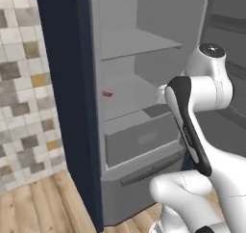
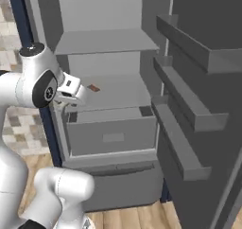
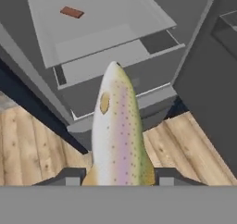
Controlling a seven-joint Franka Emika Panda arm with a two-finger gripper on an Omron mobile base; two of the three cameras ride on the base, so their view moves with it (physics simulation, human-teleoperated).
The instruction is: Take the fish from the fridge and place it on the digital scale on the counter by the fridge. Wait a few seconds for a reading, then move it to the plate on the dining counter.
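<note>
In the hand view my gripper point(image 3: 119, 177) is shut on the fish point(image 3: 118, 126), a pale speckled body with a pink stripe. The fish points away from the hand toward the open fridge point(image 3: 106, 47). It hangs over the wooden floor in front of the fridge's wide grey drawer point(image 3: 115, 86). From the base views the fridge point(image 1: 139, 44) stands open with grey shelves, and my white hand point(image 2: 71, 91) is out in front of the middle shelf point(image 2: 118, 93). The digital scale, the plate and the dining counter are out of view.
A flat reddish-brown bar point(image 1: 107, 94) lies on the middle shelf. The open fridge door point(image 2: 189, 105) with its grey bins stands close on the right. A navy panel point(image 1: 67, 97) and a tiled wall point(image 1: 24, 83) flank the fridge on the left.
</note>
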